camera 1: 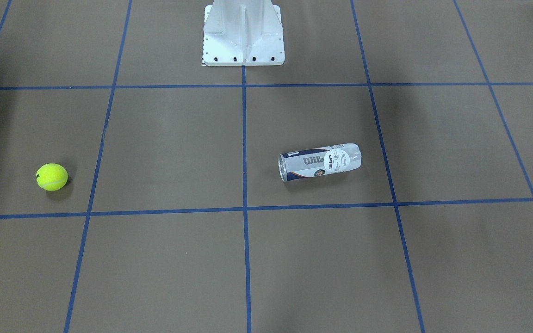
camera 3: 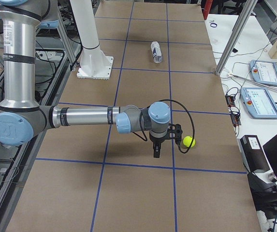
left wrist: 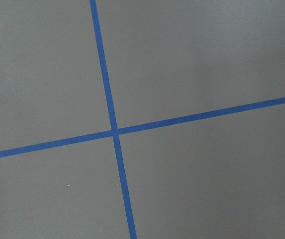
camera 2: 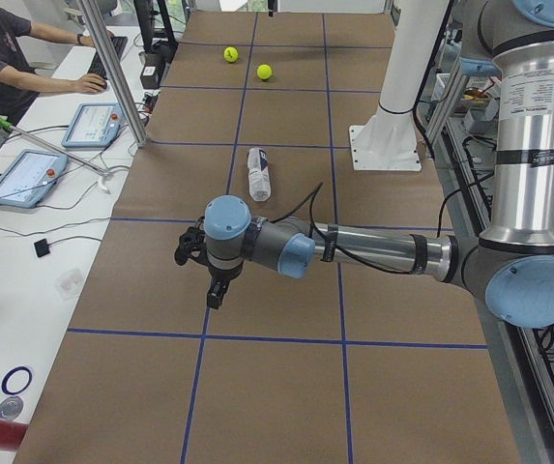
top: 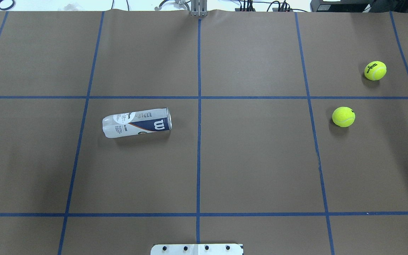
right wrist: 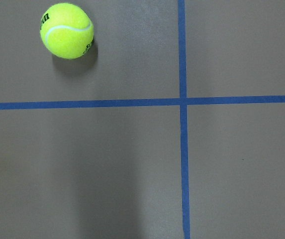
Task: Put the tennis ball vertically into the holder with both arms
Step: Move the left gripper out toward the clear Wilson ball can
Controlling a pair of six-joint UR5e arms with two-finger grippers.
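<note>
Clear plastic cylindrical tennis-ball holder with metal rim and navy-white label (top: 136,123) lay on its side on the brown, blue-taped tabletop (top: 253,159), in the robot's left half. Long axis ran across the table, slightly skewed. Rimmed mouth faced the centre line, closed base outward. Probably light, thin-walled, slick, apt to roll or dent, so grip mid-body, gently. Yellow-green felt tennis ball (top: 343,117) and a second ball (top: 375,70) sat far right, well apart from it. Fingers of left gripper (camera 2: 214,295) and right gripper (camera 3: 156,152): apart or together, could not tell.

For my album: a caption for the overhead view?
The holder lies on its side, two tennis balls far across the blue-taped table.
</note>
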